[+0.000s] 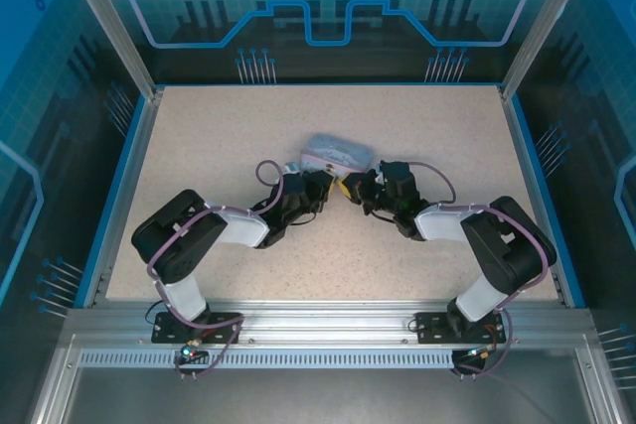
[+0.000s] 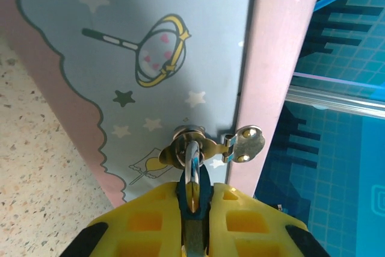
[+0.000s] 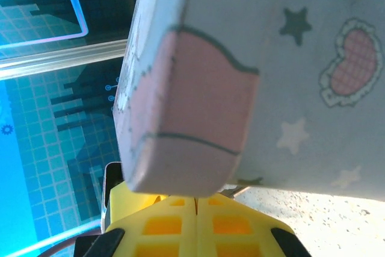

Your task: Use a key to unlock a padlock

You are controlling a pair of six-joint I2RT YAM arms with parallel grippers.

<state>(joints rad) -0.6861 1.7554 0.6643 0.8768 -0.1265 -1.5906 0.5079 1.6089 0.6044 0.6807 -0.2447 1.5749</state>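
Observation:
My left gripper [image 2: 194, 201] [image 1: 324, 192] is shut on the tiny dark padlock [image 2: 195, 180]. Its silvery shackle rises into the round metal hasp [image 2: 190, 138] on the pale blue cartoon-printed tin [image 2: 150, 40] [image 1: 338, 153]. My right gripper [image 3: 196, 198] [image 1: 351, 191] is shut just under the tin's pink corner [image 3: 186, 118], facing the left gripper. A thin silvery sliver, the key [image 3: 231, 191], pokes out at its fingertips, and the tin hides most of it.
The tin lies mid-table just beyond both grippers. The speckled tabletop [image 1: 248, 126] is ringed by a blue rim and see-through blue walls [image 1: 328, 7]. A small hinge plate [image 2: 248, 143] sits beside the hasp.

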